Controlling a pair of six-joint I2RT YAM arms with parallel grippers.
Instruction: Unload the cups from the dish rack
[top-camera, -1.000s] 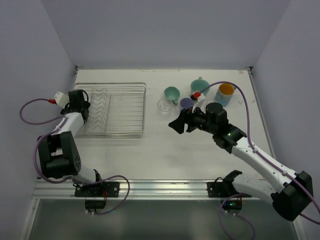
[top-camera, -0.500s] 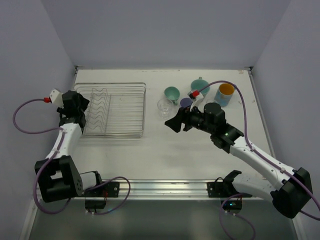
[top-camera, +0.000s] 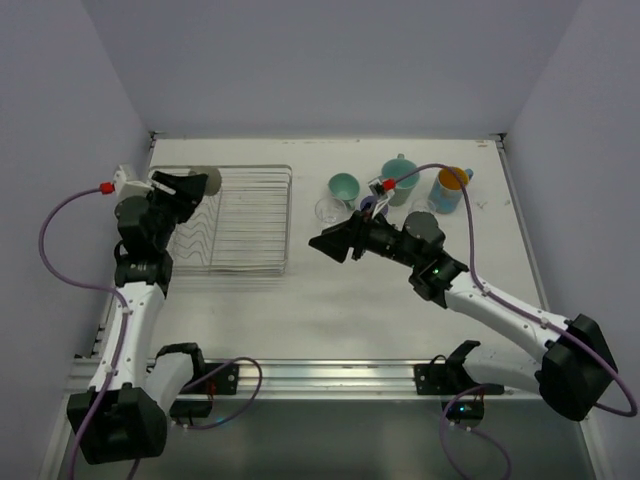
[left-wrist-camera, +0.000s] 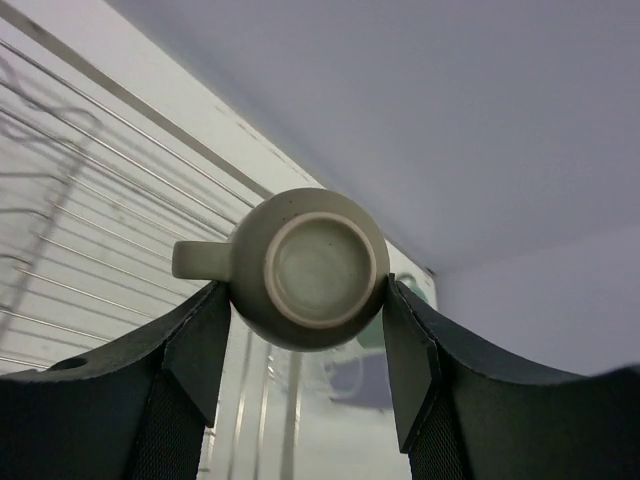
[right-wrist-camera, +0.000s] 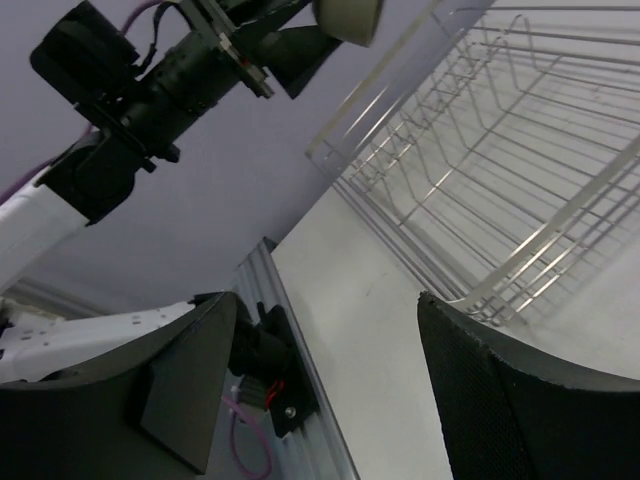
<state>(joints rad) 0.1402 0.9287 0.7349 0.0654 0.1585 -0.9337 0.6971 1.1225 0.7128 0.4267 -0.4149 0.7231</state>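
My left gripper (left-wrist-camera: 305, 300) is pinching the beige cup (left-wrist-camera: 312, 262) across its round body, one pad on each side. The foot faces the wrist camera and the handle sticks out to the left, clear of both pads. I judge that a sensible hold, since the pads bear on the widest part and the handle cannot snag them. In the top view the cup hangs in the air over the far left corner of the rack (top-camera: 250, 225), above the wires and touching none of them. It is out of the prongs but not yet set down.

My right gripper (right-wrist-camera: 325, 310) is spread wide with nothing between its fingers. It points left across the table (top-camera: 330, 310) towards the rack, near its right edge. I read that as waiting to receive the cup or reach in, though I cannot tell which.

The unloaded pieces stand grouped at the far right, well apart from the rack: two mint mugs (top-camera: 343, 186), the blue mug (top-camera: 450, 188), two glasses (top-camera: 328, 211) and the lavender cup (top-camera: 372, 206), this last partly hidden by the right arm. I see no other cup in the rack, so this looks like the last one. The carry must cross the rack's full width without dipping into the prongs.
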